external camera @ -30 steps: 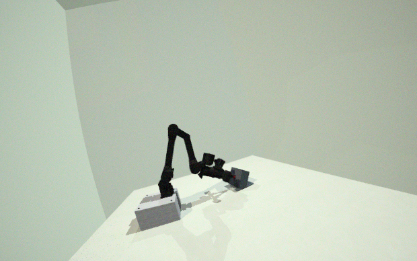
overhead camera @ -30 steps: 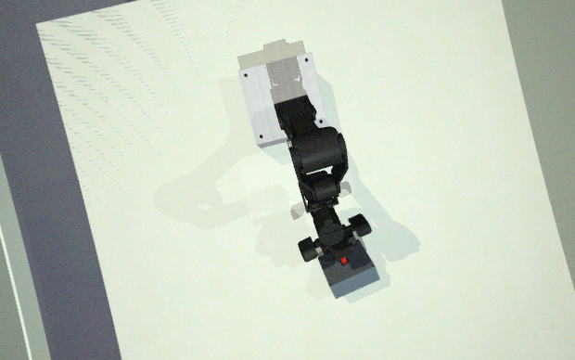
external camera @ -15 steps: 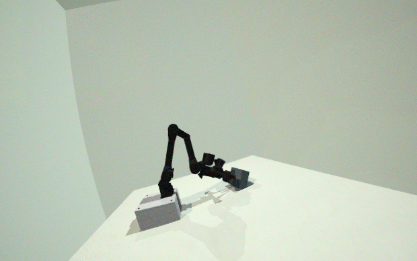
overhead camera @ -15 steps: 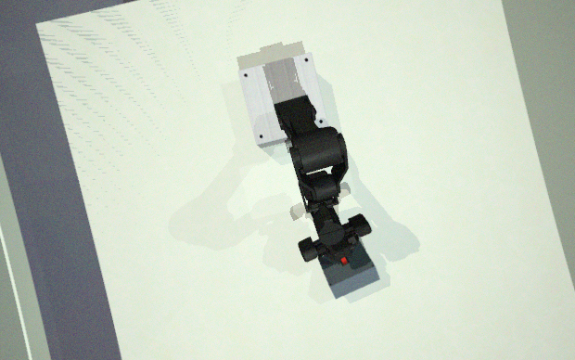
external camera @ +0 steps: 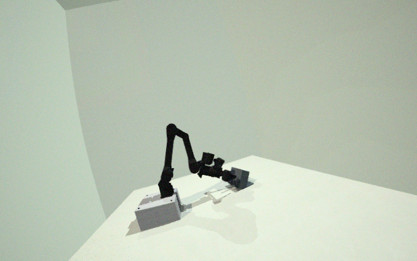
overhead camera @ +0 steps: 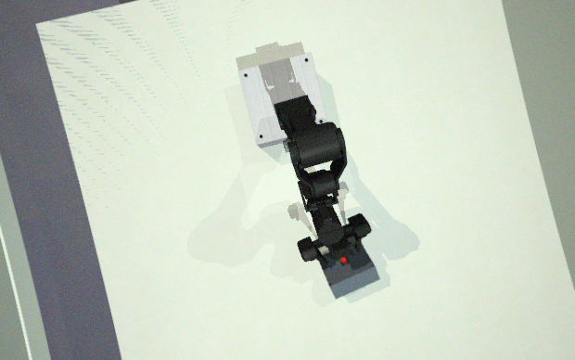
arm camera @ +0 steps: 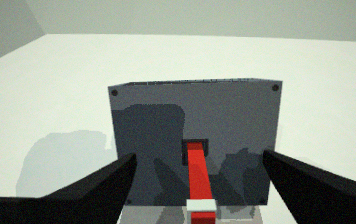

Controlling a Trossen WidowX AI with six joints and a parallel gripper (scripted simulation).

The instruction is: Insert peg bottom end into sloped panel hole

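— What stands between the open gripper's (arm camera: 200,156) fingers?
— The red peg (arm camera: 200,175), jutting from the panel (arm camera: 235,115), with a gap on either side.
— And straight ahead?
— The panel's face blocks the way.

Red peg (overhead camera: 343,261) (arm camera: 199,172) in panel's hole (arm camera: 205,147)

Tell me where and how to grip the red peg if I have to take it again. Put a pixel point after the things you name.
Grip the long red shaft of the peg (overhead camera: 343,261) (arm camera: 199,172) between its pale band and the hole, coming from the robot's side, in line with the shaft. It juts out of the panel (overhead camera: 354,281) (external camera: 241,178) (arm camera: 230,115), with room either side for the fingers.
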